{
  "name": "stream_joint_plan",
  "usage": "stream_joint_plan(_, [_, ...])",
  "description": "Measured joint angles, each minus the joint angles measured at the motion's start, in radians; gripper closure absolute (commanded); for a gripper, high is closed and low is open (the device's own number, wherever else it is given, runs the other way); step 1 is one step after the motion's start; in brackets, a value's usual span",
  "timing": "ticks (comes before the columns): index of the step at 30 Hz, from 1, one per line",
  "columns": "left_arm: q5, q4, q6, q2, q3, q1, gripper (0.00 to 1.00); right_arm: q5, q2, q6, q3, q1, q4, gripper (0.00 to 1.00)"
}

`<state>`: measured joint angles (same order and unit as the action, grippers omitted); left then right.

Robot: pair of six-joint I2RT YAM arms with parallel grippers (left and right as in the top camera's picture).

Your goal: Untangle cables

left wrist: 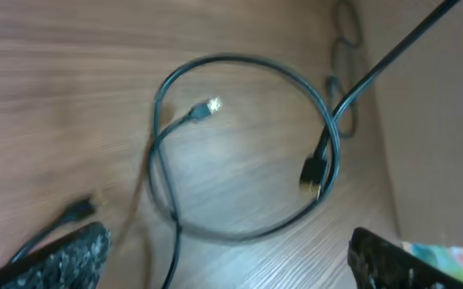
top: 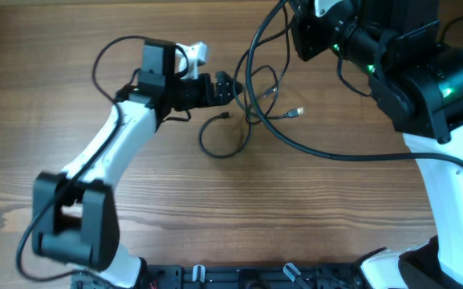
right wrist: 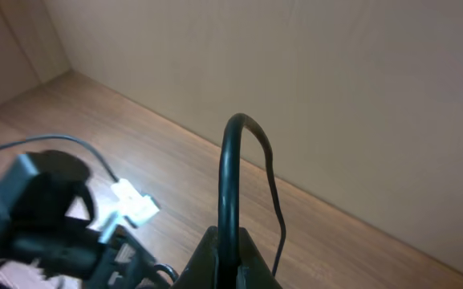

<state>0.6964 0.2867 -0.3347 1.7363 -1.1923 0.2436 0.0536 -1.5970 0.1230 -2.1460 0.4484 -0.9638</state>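
Left gripper held open above looped cables, right gripper clamped on a cable, raised above them

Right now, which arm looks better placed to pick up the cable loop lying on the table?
Left. The left gripper hovers over the cable loop, jaws wide open and empty. The right gripper is busy: jaws shut on a strand that arches upward.

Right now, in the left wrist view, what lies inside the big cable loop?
Inside the loop: a silver-tipped plug, a black plug by its right side, and bare table. Nothing there is covered; the cord leaving bottom-left runs out of view.
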Motion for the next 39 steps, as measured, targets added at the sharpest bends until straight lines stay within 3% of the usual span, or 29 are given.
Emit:
stream_joint_plan(5, [0.089,-0.146,0.0,0.103,0.0,0.045,0.09,0.006,0.0,-0.004,0.0,0.0,-0.002,0.96])
stream_joint_plan(13, [0.201,-0.163,0.077,0.158,0.0,0.124,0.1,0.007,0.0,-0.007,0.0,0.0,-0.003,0.96])
stream_joint_plan(29, [0.154,-0.243,0.098,0.22,0.0,0.232,0.16,0.007,0.0,-0.007,0.0,0.0,-0.016,0.96])
stream_joint_plan(33, [0.088,-0.244,0.102,0.227,0.0,0.259,0.3,0.008,0.0,-0.007,0.0,0.0,-0.017,0.96])
stream_joint_plan(36, [0.018,-0.242,0.102,0.227,0.0,0.262,0.57,0.01,0.0,-0.007,0.0,0.0,-0.02,0.96])
stream_joint_plan(38, [-0.02,-0.243,0.111,0.227,0.0,0.262,0.91,0.01,0.0,-0.007,0.0,0.0,-0.021,0.96])
stream_joint_plan(39, [-0.032,-0.242,0.103,0.227,0.0,0.262,0.96,0.01,0.0,-0.007,0.0,0.0,-0.022,0.96])
